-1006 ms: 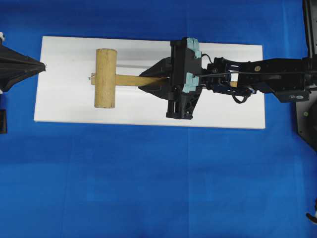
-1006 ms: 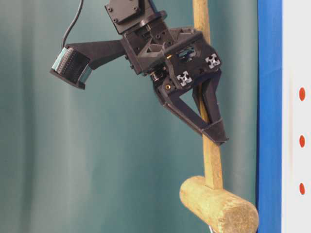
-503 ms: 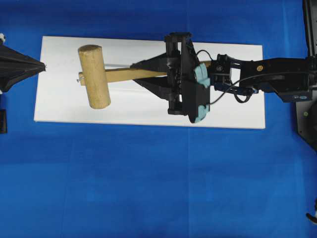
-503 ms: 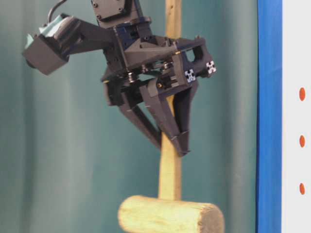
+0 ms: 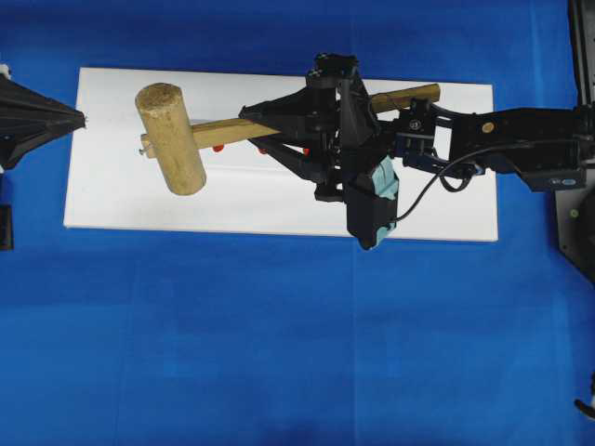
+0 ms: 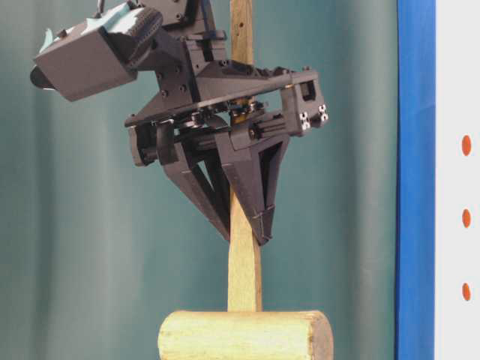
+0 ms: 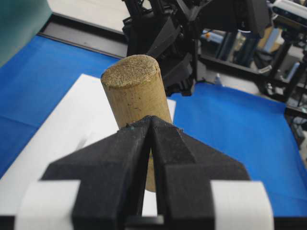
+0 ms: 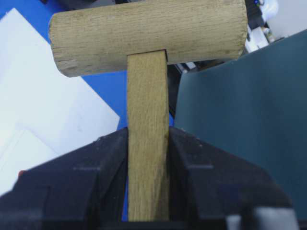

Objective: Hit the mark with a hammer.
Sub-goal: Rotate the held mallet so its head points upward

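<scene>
**K:** Over the white rectangular board point(image 5: 121, 200) on the blue cloth point(image 5: 279, 353), what's R doing?

**M:** R gripper point(image 5: 249, 125) is clamped on the light tan wooden mallet w/ thick cylindrical head and slim straight handle point(image 5: 171, 139). Black fingers point(image 8: 192, 167) press both flat sides of the handle, wrist cam shows it clearly. Grip sits partway along the handle; butt end sticks out past the wrist toward the right in overhead.

**K:** Mallet position?

**M:** Head is over the left part of the board, tilted a bit in overhead, handle running right and slightly up-frame into the jaws. Table-level: head point(image 6: 246, 335) at the bottom of frame, lying level, handle vertical above it. Can't tell if the head touches the board, contact is out of frame.

**K:** Mark?

**M:** Small red dots point(image 5: 218, 147) on the board just under the handle, between head and gripper. Partly hidden by handle and fingers, so count unclear. Head is left of them.

**K:** L side?

**M:** L gripper point(image 7: 151, 125) has jaws fully together, nothing between them. Sits at the left edge of overhead, tip pointing at the board's left end, near it. L wrist cam looks at the head's curved side just beyond the tip, apart from it.
</scene>
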Tool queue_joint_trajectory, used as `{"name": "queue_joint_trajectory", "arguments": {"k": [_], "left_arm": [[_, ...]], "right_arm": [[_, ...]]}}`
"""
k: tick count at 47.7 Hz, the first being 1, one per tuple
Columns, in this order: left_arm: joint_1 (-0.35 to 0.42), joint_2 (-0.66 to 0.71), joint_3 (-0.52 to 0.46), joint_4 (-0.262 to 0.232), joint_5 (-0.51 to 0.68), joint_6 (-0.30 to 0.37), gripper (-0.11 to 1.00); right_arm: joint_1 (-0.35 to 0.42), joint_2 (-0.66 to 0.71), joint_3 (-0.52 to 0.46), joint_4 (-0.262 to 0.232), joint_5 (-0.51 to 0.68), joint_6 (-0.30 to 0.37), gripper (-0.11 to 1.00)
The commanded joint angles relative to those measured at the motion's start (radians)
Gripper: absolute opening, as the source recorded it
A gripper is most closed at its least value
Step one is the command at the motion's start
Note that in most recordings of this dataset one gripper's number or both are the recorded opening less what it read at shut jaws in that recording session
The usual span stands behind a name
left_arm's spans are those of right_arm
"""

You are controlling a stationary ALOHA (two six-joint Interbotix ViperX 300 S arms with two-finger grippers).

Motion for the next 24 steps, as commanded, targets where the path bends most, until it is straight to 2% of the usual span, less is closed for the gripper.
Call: {"name": "queue_joint_trajectory", "arguments": {"k": [1,10,12,16,20,24], "left_arm": [[0.005,0.011,-0.009,-0.002,-0.005,-0.006,0.0],[0.005,0.011,-0.011,-0.002,-0.011,-0.057,0.01],[0.005,0.011,-0.009,-0.002,-0.011,-0.074,0.05],[0.005,0.011,-0.011,-0.002,-0.012,-0.11,0.26],[0.005,0.012,-0.009,-0.002,-0.018,-0.144,0.55],[0.005,0.02,-0.011,-0.002,-0.032,-0.155,0.78]], "right_arm": [[0.0,-0.035,-0.023,0.003,-0.014,0.0,0.1],[0.0,-0.035,-0.023,0.003,-0.018,0.0,0.1],[0.0,-0.035,-0.025,0.003,-0.017,0.0,0.1],[0.0,-0.035,-0.026,0.003,-0.018,0.0,0.1],[0.0,-0.035,-0.026,0.003,-0.023,0.0,0.1],[0.0,-0.035,-0.028,0.003,-0.026,0.0,0.1]]}}
